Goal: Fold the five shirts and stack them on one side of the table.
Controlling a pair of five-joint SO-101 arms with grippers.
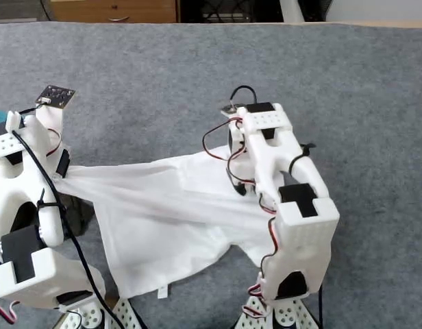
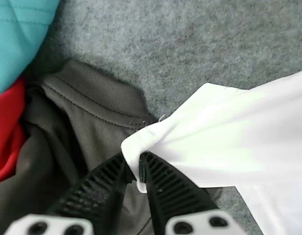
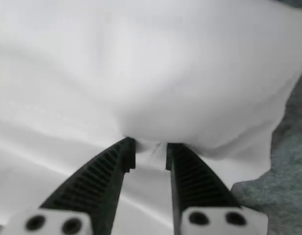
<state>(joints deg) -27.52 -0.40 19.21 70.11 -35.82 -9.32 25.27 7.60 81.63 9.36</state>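
**Left jaws.** My left arm [image 1: 33,205] stands at the lower left of the high view. Its jaws are closed tight on a bunched corner of the white shirt [image 1: 170,219], with the cloth pinched between the two black ribbed fingers [image 2: 99,183]. From this corner the cloth runs in taut creases toward the centre of the frame.

**Right jaws.** My right arm [image 1: 286,185] stands right of centre in the high view, its head pointing down onto the right part of the white shirt. These jaws stand narrowly apart, with a small pucker of white cloth caught between the fingertips [image 3: 127,147]. The cloth bulges just beyond them.

**White shirt.** It lies spread across the lower centre of the grey counter [image 1: 163,75], between the two arms. It is pulled into a ridge along the line from one grip to the other. Its near edge hangs loose and uneven toward the bottom of the frame.

**Other shirts.** Under the left grip lies an olive-brown shirt [image 2: 82,127]. A red shirt [image 2: 6,132] touches its side, and a teal shirt [image 2: 18,34] lies at the upper left of the left wrist view.
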